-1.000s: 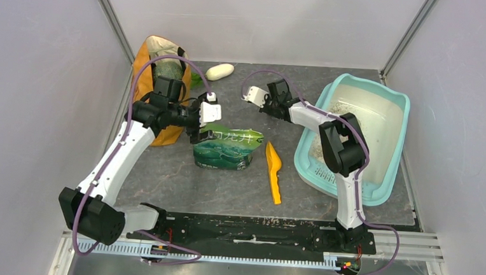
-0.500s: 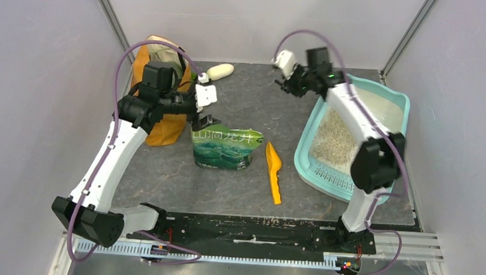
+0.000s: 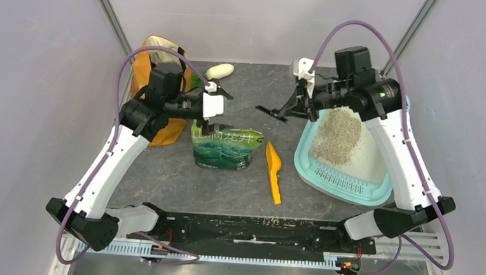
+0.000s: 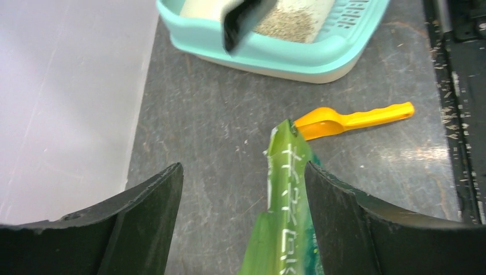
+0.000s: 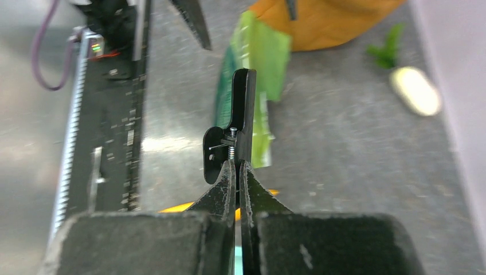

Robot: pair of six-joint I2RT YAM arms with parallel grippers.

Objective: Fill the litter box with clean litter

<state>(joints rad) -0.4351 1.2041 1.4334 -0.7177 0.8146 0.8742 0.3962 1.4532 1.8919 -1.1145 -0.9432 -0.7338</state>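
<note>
The pale-turquoise litter box point(image 3: 304, 159) lies at the right, with a patch of grey-beige litter point(image 3: 341, 134) on its floor; both also show in the left wrist view, box point(image 4: 275, 54) and litter point(image 4: 293, 19). My right gripper point(image 3: 293, 107) hovers by the box's left rim, shut on a black spring clip point(image 3: 272, 112), seen edge-on in the right wrist view point(image 5: 239, 123). My left gripper point(image 3: 218, 110) is open just above the top edge of the green printed bag point(image 3: 227, 148); the bag's edge point(image 4: 285, 189) stands between the fingers, near the right one.
An orange scoop point(image 3: 274, 171) lies between the green bag and the box. The orange-tan cloth bag point(image 3: 164, 131) stands at the back left. A white oblong object point(image 3: 219, 71) lies by the back wall. The black rail point(image 3: 247, 230) runs along the near edge.
My right arm has risen and swung right with the clip, its elbow lifting off the box and uncovering the litter. My left gripper has shifted slightly over the green bag's top.
</note>
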